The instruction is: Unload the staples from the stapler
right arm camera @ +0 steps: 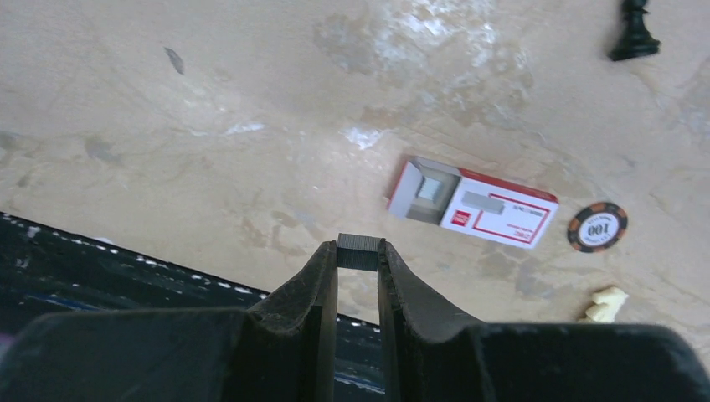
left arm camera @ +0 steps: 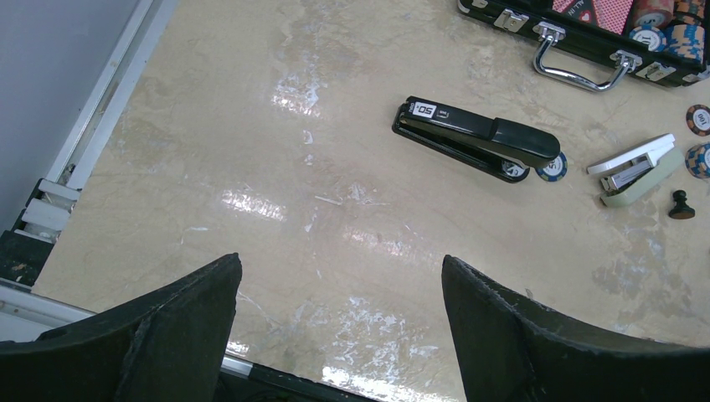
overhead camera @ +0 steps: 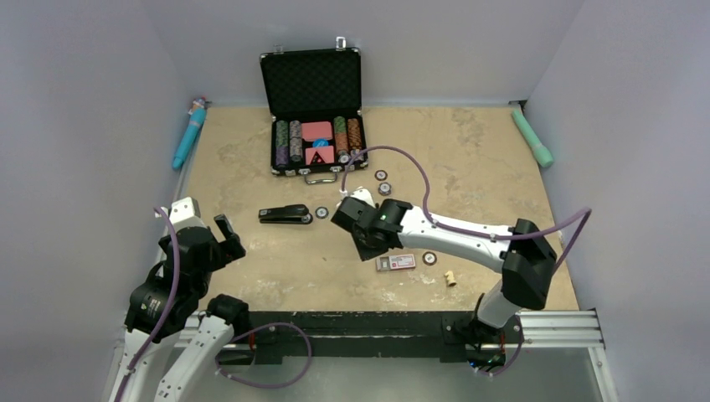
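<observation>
Mottled beige bench [overhead camera: 251, 276] boxed in by plain grey walls; at the far left edge, a blue tube-shaped thing [overhead camera: 189, 132] lying along the wall; nearer the front left, left fingers [overhead camera: 228, 240] spread wide apart over bare bench, gripping nothing, well short of the stapler [left arm camera: 477, 138]; slim, black, closed and flat on the bench left of centre, with a white label at its left end in the left wrist view and a poker chip [left arm camera: 552, 168] right at its other end; behind it, toward the back wall, a black case [overhead camera: 311, 109], lid upright, rows of chips and red cards inside; right of the black one, a white-and-green stapler [left arm camera: 640, 167] with its top slightly lifted, a small black chess pawn [left arm camera: 681, 204] just beside it; further right, near the middle front, right fingers [right arm camera: 328, 272] almost closed, pinching the staples [right arm camera: 358, 252] at the very tips, a short grey strip held crosswise above the bench, well apart from the stapler; beyond the tips, flat on the bench, a red-and-white cardboard box [right arm camera: 473, 208], one end open; right of that, a brown chip marked 100 [right arm camera: 597, 227] and a small cream piece [right arm camera: 606, 303], too small to name; at the far right edge, a teal tube [overhead camera: 533, 138] against the wall.
</observation>
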You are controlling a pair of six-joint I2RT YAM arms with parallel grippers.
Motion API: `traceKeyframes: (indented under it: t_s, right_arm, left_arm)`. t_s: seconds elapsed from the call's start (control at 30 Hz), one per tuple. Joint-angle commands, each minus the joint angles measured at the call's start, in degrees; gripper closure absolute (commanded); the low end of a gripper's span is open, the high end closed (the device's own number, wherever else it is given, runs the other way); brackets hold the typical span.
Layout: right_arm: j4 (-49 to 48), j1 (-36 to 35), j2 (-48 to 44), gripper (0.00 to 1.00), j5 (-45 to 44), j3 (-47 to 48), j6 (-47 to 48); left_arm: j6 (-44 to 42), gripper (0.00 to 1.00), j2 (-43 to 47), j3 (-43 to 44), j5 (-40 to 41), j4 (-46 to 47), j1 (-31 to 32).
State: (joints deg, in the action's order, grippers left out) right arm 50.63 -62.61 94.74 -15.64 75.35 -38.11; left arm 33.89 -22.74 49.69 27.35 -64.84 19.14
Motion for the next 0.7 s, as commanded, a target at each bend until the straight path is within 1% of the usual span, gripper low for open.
traceKeyframes:
  t_s: [0.0,0.07,0.17,0.27,0.4,0.6,0.67]
  right_arm:
    - [0.61,0.43,-4.81,0.95,-3.6,-5.72,-0.32]
    - [-1.81,1.77,-6.71,0.97,-0.83,-8.8,-1.77]
    - [-5.12,4.19,-8.33,0.99,3.1,-12.25,-1.09]
    - [-4.82,5.31,-7.84,1.0,3.33,-12.21,-0.85]
    - [-6.49,9.95,-8.01,1.0,7.11,-14.18,-1.94]
    - [-6.61,10.49,-5.93,1.0,4.83,-14.98,0.05]
    - [-7.5,10.54,-5.65,1.0,5.92,-15.81,0.72]
  left_arm:
    - [0.97,0.08,0.37,0.85,1.11,0.59,-0.15]
    - [0.96,0.08,0.41,0.93,1.16,0.46,-0.15]
    - [0.93,0.08,0.58,0.92,1.21,0.5,-0.15]
    - [1.01,0.08,0.77,0.9,1.27,0.5,-0.07]
    - [1.0,0.08,0.76,0.88,1.29,0.5,-0.06]
    - [0.93,0.08,0.84,0.85,1.17,0.59,-0.06]
    - [0.92,0.08,0.54,0.93,1.12,0.59,-0.1]
